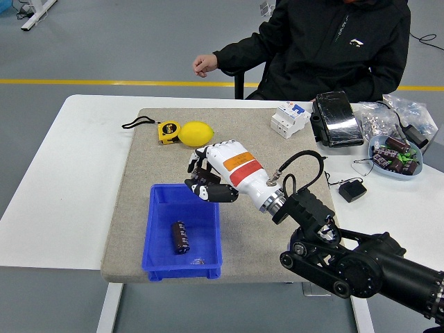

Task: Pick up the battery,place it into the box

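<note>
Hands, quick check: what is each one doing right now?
Left hand: not in view.
Right hand: over the blue box's far right corner, fingers curled, holding a dark battery; another battery lies in the box.

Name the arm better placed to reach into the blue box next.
Right. Its robot hand hangs at the blue box's upper right corner, near the battery lying inside. No left arm is in view.

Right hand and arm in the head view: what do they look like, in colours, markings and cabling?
The right hand has a white shell with an orange label and a red band across its back, and black fingers with light joint segments. A silver wrist ring joins it to a bulky black jointed arm, with a black cable looping above the wrist.
</note>
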